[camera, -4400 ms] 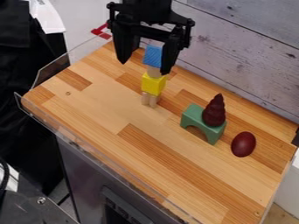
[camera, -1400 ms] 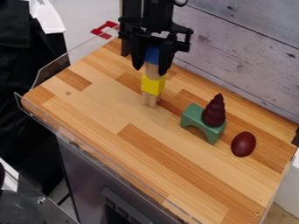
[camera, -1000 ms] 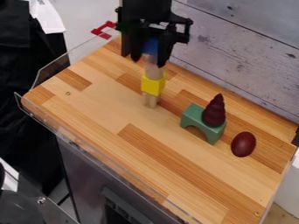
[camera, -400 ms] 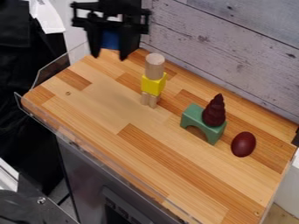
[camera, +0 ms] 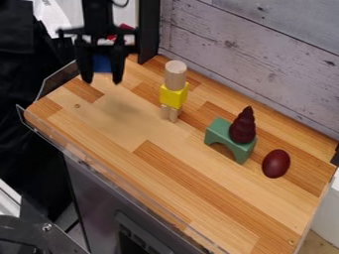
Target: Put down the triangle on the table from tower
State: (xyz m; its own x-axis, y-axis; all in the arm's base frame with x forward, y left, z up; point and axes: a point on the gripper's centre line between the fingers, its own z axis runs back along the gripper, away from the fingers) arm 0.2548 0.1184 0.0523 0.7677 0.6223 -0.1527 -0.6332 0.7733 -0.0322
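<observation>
The black gripper hangs over the table's back left corner, shut on the blue block, which sits high between its fingers. Its shape is partly hidden by them, so I cannot tell whether it is a triangle. To the right of the gripper stands the tower: a plain wooden cylinder on top of a yellow block, with pale wooden legs beneath on the wooden table. A gap separates the gripper from the tower.
A green arch block stands right of the tower, with a dark red spiral cone on top of it. Further right lies a dark red egg. A clear rim edges the table's left and front, and a plank wall rises behind.
The gripper has closed around the blue block, lifted it off the tower's top and carried it left. The cylinder's top is now uncovered, and the rest of the tower stands where it was.
</observation>
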